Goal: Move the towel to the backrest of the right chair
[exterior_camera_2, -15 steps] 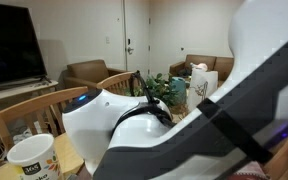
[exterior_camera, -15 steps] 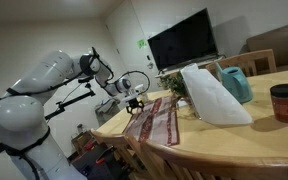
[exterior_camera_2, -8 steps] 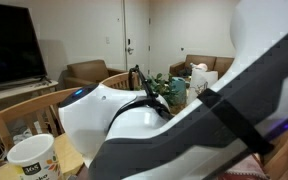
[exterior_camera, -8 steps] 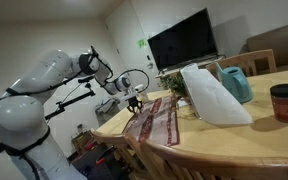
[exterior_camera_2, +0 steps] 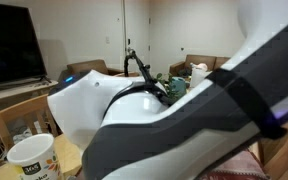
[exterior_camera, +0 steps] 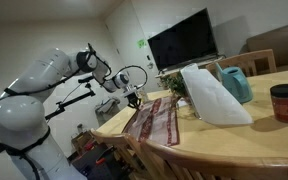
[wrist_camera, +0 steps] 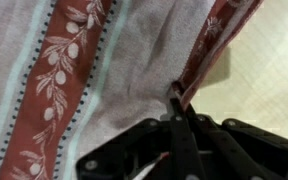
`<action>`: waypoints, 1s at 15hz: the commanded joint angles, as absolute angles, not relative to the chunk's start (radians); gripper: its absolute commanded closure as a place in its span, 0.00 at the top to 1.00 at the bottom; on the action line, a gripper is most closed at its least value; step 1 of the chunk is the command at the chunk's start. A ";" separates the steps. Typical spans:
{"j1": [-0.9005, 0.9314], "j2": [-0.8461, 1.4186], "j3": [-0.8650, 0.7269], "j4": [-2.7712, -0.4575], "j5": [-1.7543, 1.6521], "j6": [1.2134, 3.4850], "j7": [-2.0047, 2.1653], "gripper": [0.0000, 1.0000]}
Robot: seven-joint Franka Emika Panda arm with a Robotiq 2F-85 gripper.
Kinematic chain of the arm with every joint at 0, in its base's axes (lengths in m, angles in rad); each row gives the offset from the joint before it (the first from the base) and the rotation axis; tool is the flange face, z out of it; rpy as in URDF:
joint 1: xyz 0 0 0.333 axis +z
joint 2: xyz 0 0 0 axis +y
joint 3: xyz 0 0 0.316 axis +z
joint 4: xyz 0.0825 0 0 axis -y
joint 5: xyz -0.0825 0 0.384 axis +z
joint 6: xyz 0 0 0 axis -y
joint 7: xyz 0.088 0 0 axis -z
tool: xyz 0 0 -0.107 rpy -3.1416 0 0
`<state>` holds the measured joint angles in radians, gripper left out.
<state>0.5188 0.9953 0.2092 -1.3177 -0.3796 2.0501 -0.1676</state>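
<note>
Table [exterior_camera: 269, 138]: carrying the Towel at its arm-side end.
Towel [exterior_camera: 156, 120]: red-and-grey striped, lying flat, one edge bunching upward.
White bag [exterior_camera: 216, 95]: standing just beside it.
Fingers [wrist_camera: 177, 118]: clenching that thin fold.
Risk: the floppy cloth slipping free under drag, or catching the bag.

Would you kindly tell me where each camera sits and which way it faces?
An exterior view: low beside the table, facing across the towel toward the TV; the arm and gripper show at left.
An exterior view: close behind the arm, facing the door; white links block most.
Wrist view: looks down on the towel; the gripper pinches a fold.
Shared: both exterior views show the TV; towel in wrist and exterior.
</note>
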 commanded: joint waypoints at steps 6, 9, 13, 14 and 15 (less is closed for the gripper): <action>0.557 0.704 0.194 -1.468 -0.494 1.910 -0.078 0.01; 0.559 0.620 0.196 -1.530 -0.510 1.914 -0.045 0.01; 0.567 0.515 0.197 -1.610 -0.532 1.916 0.010 0.01; 0.570 0.490 0.198 -1.630 -0.539 1.913 0.027 0.01; 0.572 0.460 0.201 -1.655 -0.547 1.914 0.041 0.01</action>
<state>0.5595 0.5779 0.2060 -1.5422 -0.5149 1.9169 -0.0166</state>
